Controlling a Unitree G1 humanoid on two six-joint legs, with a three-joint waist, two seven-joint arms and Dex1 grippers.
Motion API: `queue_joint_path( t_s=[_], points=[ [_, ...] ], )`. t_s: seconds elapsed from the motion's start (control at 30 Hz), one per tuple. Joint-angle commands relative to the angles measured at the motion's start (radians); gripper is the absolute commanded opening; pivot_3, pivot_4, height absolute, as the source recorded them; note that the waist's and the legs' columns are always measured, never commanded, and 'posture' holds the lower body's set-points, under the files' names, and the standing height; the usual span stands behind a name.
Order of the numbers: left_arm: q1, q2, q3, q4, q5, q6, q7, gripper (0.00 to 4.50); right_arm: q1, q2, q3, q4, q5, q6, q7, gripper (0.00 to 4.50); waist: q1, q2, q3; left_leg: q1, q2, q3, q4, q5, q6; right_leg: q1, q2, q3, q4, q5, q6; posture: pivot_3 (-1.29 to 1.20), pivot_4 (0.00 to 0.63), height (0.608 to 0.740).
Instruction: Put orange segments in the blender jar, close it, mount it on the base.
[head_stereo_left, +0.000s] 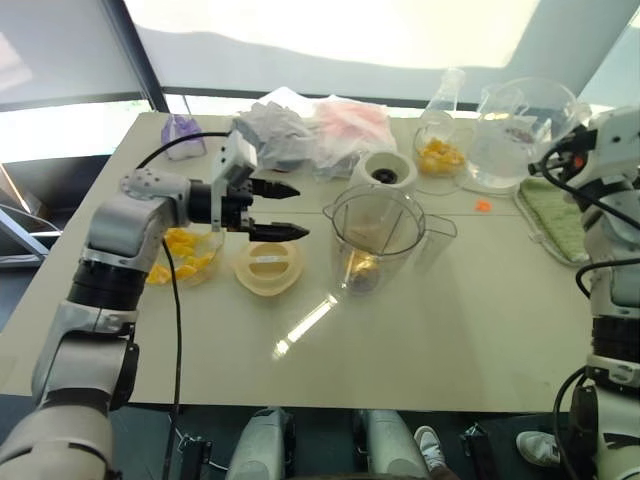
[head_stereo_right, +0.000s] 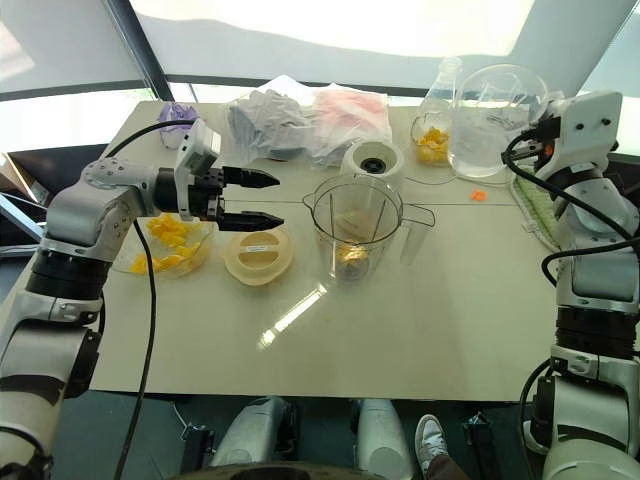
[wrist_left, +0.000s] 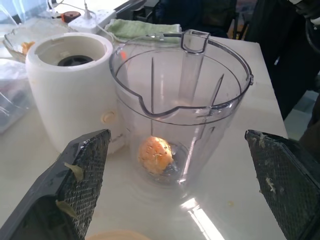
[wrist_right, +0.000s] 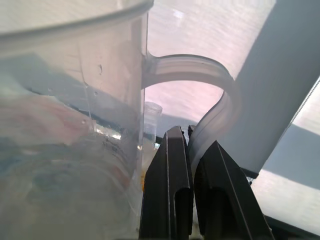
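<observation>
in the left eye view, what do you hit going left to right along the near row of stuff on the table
bowl of orange segments → round lid → blender jar

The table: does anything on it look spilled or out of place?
Yes. A small orange piece lies loose on the table, right of the base and outside any container. Bits of pulp cling to the open left gripper pads.
</observation>
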Motion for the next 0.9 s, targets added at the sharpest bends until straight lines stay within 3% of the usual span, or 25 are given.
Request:
queue_joint_path(
  t_s=[0.03, 0.43, 0.9],
  points=[
    [-0.040, 0.012, 0.038, 0.019, 0.013, -0.032, -0.004, 4.50, -0.055, -0.034, 0.010, -0.072, 0.003, -0.007, 0.057, 0.04, 0.000, 0.000, 0.000, 0.000, 0.000, 0.000, 0.000, 0.000, 0.000, 0.000, 0.000, 0.000, 0.000, 0.000, 0.000, 0.00, 0.150, 0.740],
    [-0.044, 0.001, 0.051, 0.024, 0.019, -0.038, 0.014, 4.50, -0.069, -0.057, 0.091, -0.098, -0.030, -0.046, 0.212, 0.04, 0.000, 0.000, 0.000, 0.000, 0.000, 0.000, 0.000, 0.000, 0.000, 0.000, 0.000, -0.001, 0.000, 0.001, 0.002, 0.00, 0.150, 0.740],
    [-0.006, -0.024, 0.064, -0.067, -0.007, 0.011, 0.039, 4.50, -0.059, -0.095, 0.191, -0.096, -0.200, -0.223, 0.281, 0.04, 0.000, 0.000, 0.000, 0.000, 0.000, 0.000, 0.000, 0.000, 0.000, -0.001, 0.000, -0.001, 0.001, 0.001, 0.002, 0.00, 0.150, 0.740]
  ],
)
